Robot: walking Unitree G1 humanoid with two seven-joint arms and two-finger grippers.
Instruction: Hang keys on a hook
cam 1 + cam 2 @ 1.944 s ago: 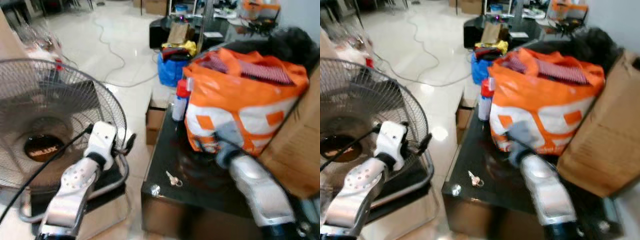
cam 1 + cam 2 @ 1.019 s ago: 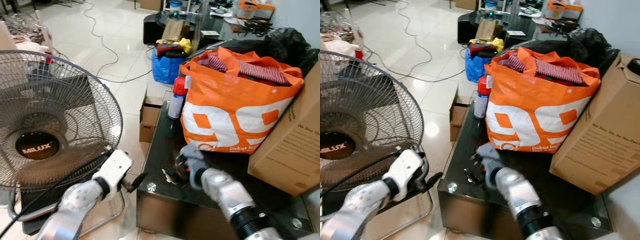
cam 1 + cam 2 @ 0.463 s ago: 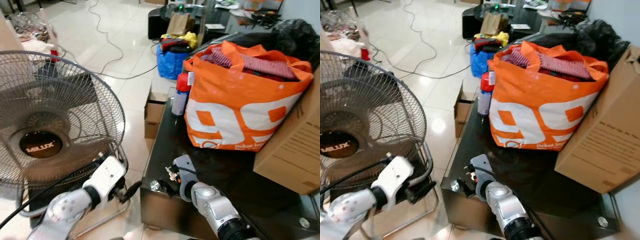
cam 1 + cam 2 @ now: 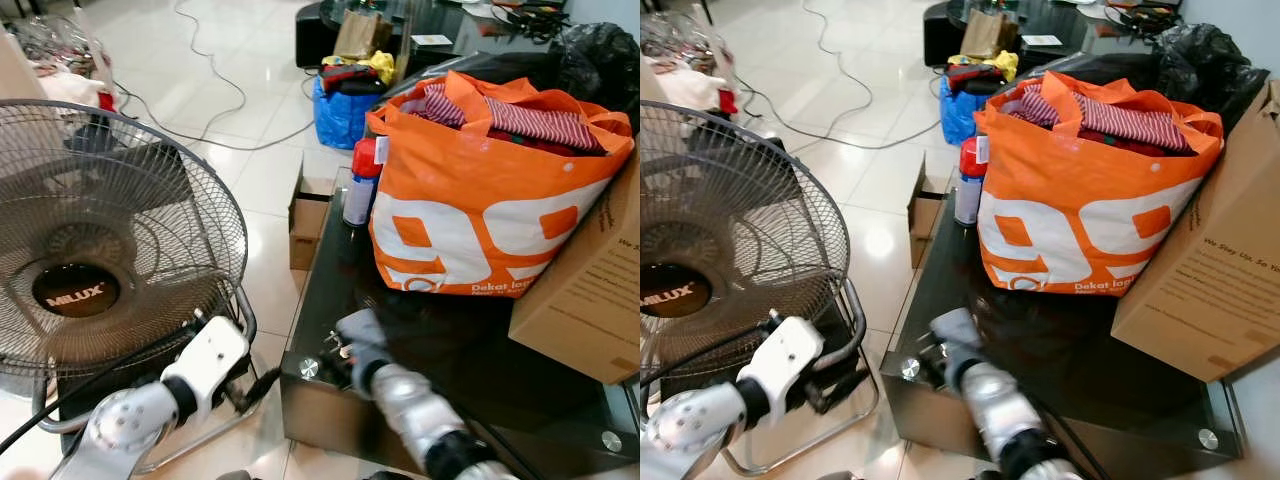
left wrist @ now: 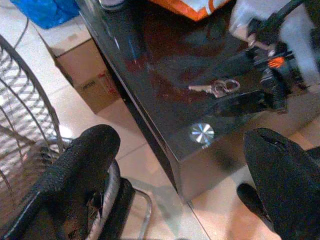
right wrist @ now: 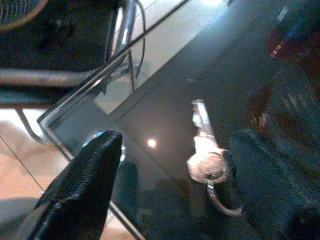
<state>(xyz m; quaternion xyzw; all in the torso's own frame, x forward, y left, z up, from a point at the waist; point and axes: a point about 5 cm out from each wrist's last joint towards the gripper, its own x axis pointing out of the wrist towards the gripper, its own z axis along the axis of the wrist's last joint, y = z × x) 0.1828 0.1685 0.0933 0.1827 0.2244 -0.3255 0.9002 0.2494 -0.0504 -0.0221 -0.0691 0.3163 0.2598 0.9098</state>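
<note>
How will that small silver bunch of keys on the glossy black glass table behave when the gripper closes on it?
The small silver bunch of keys lies flat on the glossy black glass table, so it will probably slide rather than lift. Loosely ringed, it would likely dangle. The open right gripper straddles it.

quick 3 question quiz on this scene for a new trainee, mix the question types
1. True or false: the keys lie on the black glass table.
2. Which gripper is at the keys? A) left gripper B) right gripper
3. Fill in: the orange bag stands between a spray can and a cardboard ____.

Key: 1 true, with the open fingers either side of them. 2 B; the left one hangs open by the fan. 3 box.
</note>
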